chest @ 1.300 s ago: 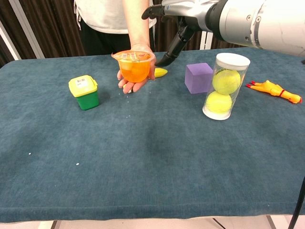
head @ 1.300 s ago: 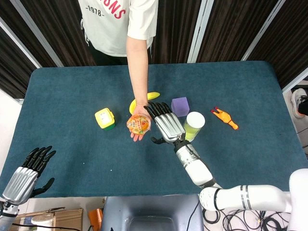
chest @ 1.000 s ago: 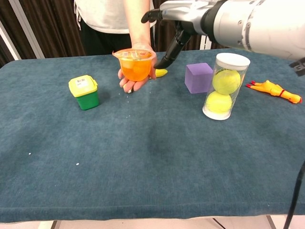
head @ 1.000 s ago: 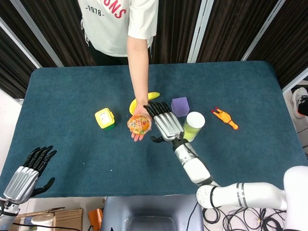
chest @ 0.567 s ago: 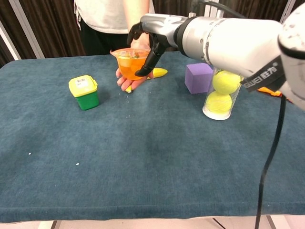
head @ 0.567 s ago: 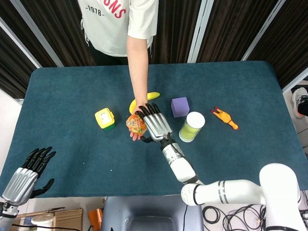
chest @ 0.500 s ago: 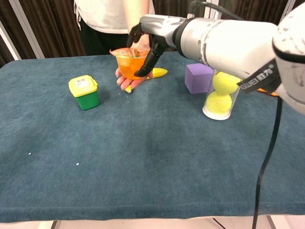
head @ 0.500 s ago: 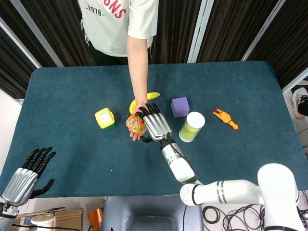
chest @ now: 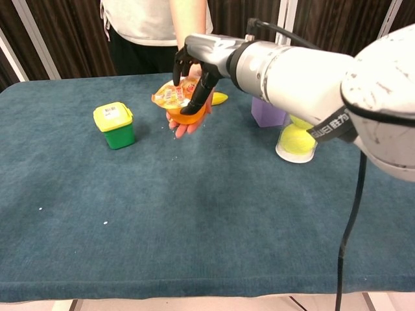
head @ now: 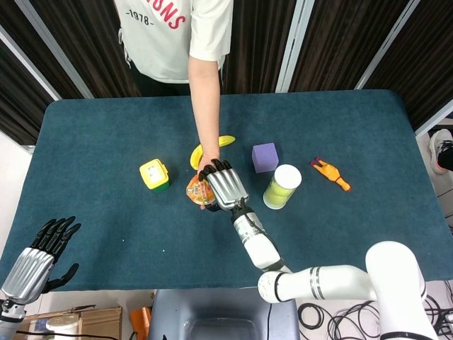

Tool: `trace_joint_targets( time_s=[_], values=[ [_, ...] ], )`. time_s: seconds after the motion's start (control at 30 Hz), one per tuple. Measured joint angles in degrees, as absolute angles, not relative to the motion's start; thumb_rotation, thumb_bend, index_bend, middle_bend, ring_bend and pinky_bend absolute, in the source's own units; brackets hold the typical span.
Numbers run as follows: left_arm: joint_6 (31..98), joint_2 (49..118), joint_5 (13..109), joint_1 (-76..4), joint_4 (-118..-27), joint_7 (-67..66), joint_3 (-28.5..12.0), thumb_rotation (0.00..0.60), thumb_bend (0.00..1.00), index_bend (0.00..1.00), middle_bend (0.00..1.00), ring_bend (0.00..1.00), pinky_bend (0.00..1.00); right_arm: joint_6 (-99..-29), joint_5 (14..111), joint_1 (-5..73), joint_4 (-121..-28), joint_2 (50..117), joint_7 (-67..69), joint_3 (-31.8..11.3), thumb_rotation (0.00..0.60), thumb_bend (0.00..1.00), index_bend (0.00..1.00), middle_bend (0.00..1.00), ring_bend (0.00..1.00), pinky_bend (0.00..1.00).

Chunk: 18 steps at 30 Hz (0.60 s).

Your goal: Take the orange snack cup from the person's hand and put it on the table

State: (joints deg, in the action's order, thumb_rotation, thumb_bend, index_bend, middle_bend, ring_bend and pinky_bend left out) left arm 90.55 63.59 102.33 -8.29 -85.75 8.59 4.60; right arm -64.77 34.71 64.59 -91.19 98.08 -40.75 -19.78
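The orange snack cup lies tilted on the person's upturned palm, its printed lid turned toward the chest camera. My right hand comes over it from the right and grips it, fingers across the lid's far side and thumb on the near wall. The person's forearm reaches in from the far edge. My left hand hangs off the table's near left corner with fingers spread, holding nothing; it shows only in the head view.
A green box with a yellow lid stands left of the cup. A banana, a purple cube, a tube of tennis balls and a rubber chicken lie to its right.
My right hand moved left from beside the cup and closed around it. The cup tipped from upright to tilted on the palm. The left hand barely moved.
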Motion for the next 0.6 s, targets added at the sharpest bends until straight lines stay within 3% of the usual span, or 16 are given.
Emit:
trace_joint_targets(
  time_s=[0.2, 0.37, 0.6],
  values=[
    [90.99, 63.5, 102.59, -8.16, -85.7, 8.88, 4.67, 0.6, 0.37, 0.0, 0.0, 0.0, 0.06, -65.3, 36.98, 64.55, -89.59, 99.65, -39.56, -19.59, 0.6, 0.14, 0.68, 0.47, 0.34, 0.44],
    [91.42, 63.43, 102.82, -8.07, -85.52, 9.22, 4.69, 0.6, 0.37, 0.0, 0.0, 0.0, 0.06, -66.52, 40.93, 64.04, -88.64, 100.38, -37.67, -19.63, 0.6, 0.24, 0.83, 0.59, 0.48, 0.59],
    [91.28, 63.47, 102.84, -8.13, -85.52, 9.19, 4.7, 0.6, 0.37, 0.0, 0.0, 0.0, 0.06, -69.08, 46.55, 62.62, -87.05, 101.32, -34.62, -19.48, 0.6, 0.27, 0.93, 0.68, 0.57, 0.68]
  ],
)
